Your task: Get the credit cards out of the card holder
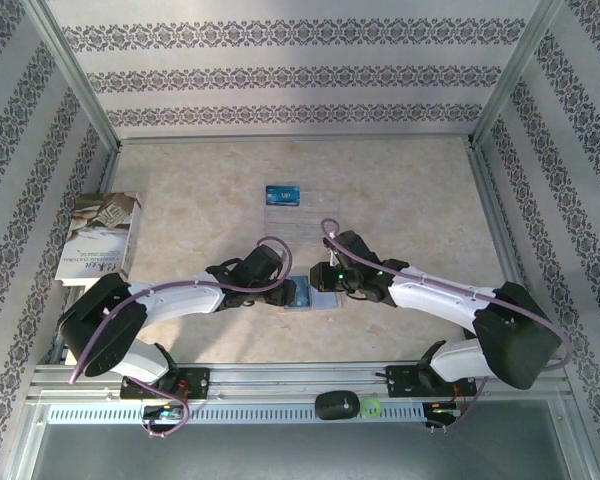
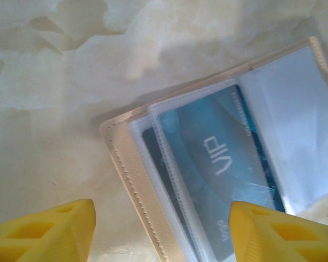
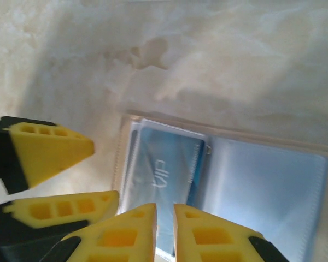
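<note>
**A:** Start at the left. What is the left gripper (image 2: 161,210) doing?

**B:** It is spread wide and low over the desk (image 2: 54,82). One finger is past the left edge of the card holder (image 2: 123,164) and the other is over it, and I can't see either one touching it.

**A:** And the holder itself?

**B:** It lies open and flat on the desk between the two arms, tan rim outward and clear sleeves facing up. A blue VIP card (image 2: 218,158) sits in the top sleeve (image 2: 295,103), and what looks like a darker card (image 2: 152,143) peeks out beneath it. Farther back, another blue card (image 1: 283,194) lies on a clear tray (image 1: 305,222).

**A:** How will the cards handle?

**B:** I'd expect them to be light, stiff and slick. The sleeves look thin and floppy, so they will probably cling. The holder is light enough to drag along unless it is pinned by its tan cover. The place to pinch a card is across its flat faces, at whichever edge stands clear of the sleeve. I can't tell which end is open.

**A:** And on the right?

**B:** The right gripper (image 3: 164,210) has its fingers pressed almost together above the VIP card's near end. I can make out nothing between them.
</note>
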